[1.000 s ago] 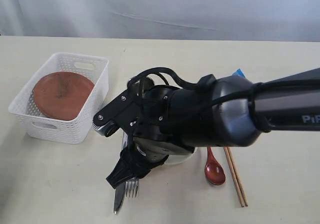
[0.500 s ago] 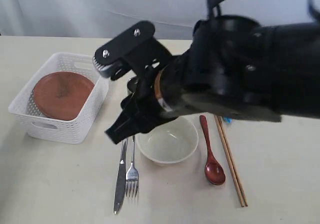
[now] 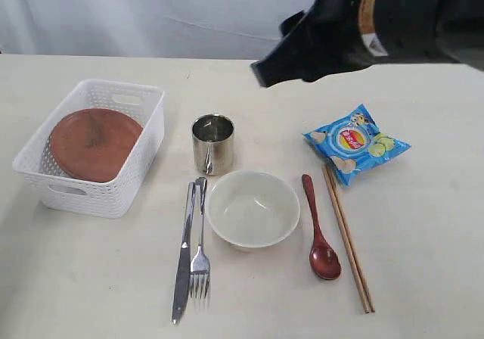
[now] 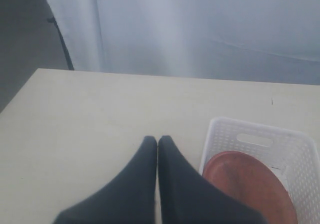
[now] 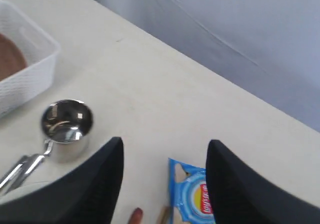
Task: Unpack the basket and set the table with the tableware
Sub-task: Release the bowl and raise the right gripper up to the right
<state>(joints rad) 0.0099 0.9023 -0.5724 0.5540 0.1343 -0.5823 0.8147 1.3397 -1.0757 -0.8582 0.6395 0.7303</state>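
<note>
one chip bag (image 3: 357, 144) beside chopsticks (image 3: 347, 237), plate (image 3: 94, 144) in basket (image 3: 113, 197), right hand (image 5: 166, 143) apart, left hand (image 4: 157, 140) together

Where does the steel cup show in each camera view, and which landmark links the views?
Exterior view: the steel cup stands upright between the basket and the chip bag, just above the bowl.
Left wrist view: not in it.
Right wrist view: it stands between the basket's corner and the chip bag.
Shared landmark: the white basket holding the plate, seen in all three.
</note>
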